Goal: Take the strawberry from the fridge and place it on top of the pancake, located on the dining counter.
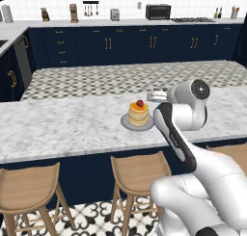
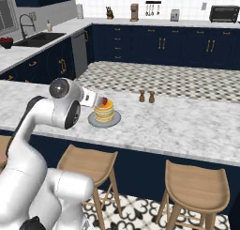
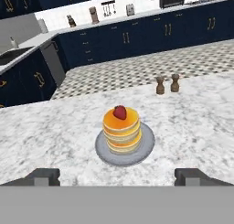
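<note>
In the left base view the strawberry (image 1: 140,104) sits on top of the pancake (image 1: 138,114), whose grey plate (image 1: 126,123) rests on the dining counter (image 1: 62,124) a little back from its near edge, roughly midway along it; the gripper (image 1: 155,95) hangs up and to the right of the stack, apart from it. In the right base view the berry (image 2: 104,103) again crowns the stack (image 2: 104,112) on the counter (image 2: 168,123), with the gripper (image 2: 95,101) just beside it toward the arm, and two small brown shakers (image 2: 146,96) stand further back toward the far edge. In the hand view the jaws are spread wide and hold nothing, both dark finger tips (image 3: 42,176) well clear of the plate (image 3: 147,150), the strawberry (image 3: 120,112) lying free on the top pancake (image 3: 120,129). The placing looks done; judging by this, only drawing the arm away is left.
</note>
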### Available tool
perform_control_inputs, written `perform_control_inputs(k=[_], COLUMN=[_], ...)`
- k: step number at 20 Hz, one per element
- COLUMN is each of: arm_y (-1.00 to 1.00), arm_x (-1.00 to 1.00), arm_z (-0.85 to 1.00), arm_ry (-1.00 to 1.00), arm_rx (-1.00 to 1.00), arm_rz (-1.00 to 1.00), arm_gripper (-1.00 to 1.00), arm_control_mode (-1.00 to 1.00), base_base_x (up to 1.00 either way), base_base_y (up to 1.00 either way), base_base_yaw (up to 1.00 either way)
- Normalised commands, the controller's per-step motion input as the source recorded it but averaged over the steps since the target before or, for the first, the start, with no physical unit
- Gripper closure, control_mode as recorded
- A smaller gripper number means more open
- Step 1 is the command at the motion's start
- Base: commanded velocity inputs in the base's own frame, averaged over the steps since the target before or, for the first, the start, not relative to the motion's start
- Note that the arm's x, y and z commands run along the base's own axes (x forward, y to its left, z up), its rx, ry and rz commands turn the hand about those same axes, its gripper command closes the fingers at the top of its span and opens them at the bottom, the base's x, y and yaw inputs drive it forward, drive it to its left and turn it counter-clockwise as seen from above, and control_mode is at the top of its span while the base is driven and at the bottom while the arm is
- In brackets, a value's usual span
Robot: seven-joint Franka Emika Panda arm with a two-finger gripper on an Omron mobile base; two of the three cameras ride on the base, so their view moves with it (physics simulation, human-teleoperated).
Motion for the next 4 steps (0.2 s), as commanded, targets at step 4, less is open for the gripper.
perform_control_inputs(k=[4], arm_y=[-0.38], arm_x=[-1.0], arm_z=[0.37], arm_ry=[0.11], arm_rx=[-0.01], arm_rz=[0.0], arm_gripper=[-1.0], arm_control_mode=[-1.0], base_base_x=[0.0], base_base_y=[0.0], base_base_yaw=[0.0])
